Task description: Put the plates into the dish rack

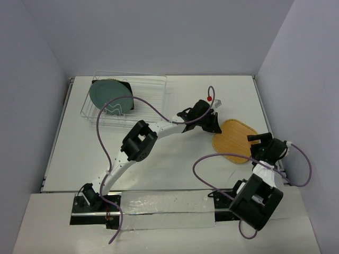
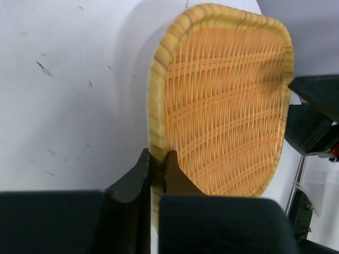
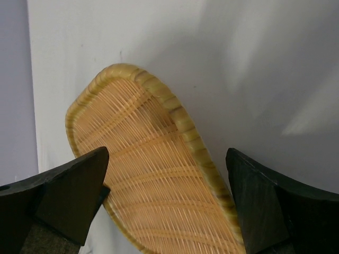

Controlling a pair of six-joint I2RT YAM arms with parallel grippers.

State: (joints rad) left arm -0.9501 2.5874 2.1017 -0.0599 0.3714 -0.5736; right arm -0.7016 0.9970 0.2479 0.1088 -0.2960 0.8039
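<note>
- Right side of tabletop (image 1: 74, 153), between the two arms' wrists: orange woven plate (image 1: 234, 141), rounded-square, well apart from dish rack (image 1: 153, 84).
- Left jaws clenched on orange woven plate (image 2: 222, 100) at its rim: one finger (image 2: 139, 177) outside the raised edge, the other (image 2: 174, 174) on the woven inner face.
- Right jaws released, spread wide, one finger on either side of the plate's opposite end (image 3: 153, 180); touching or not, cannot tell.
- Cannot tell whether the plate lies flat or has one edge tipped up.
- Back left of tabletop: clear wire-like dish rack, thin upright dividers visible.
- Left end of rack: teal-grey plate (image 1: 108, 94), round, leaning tilted against the dividers.
- Just behind it, same end of rack: black plate (image 1: 130, 101), mostly hidden, only dark corners showing.
</note>
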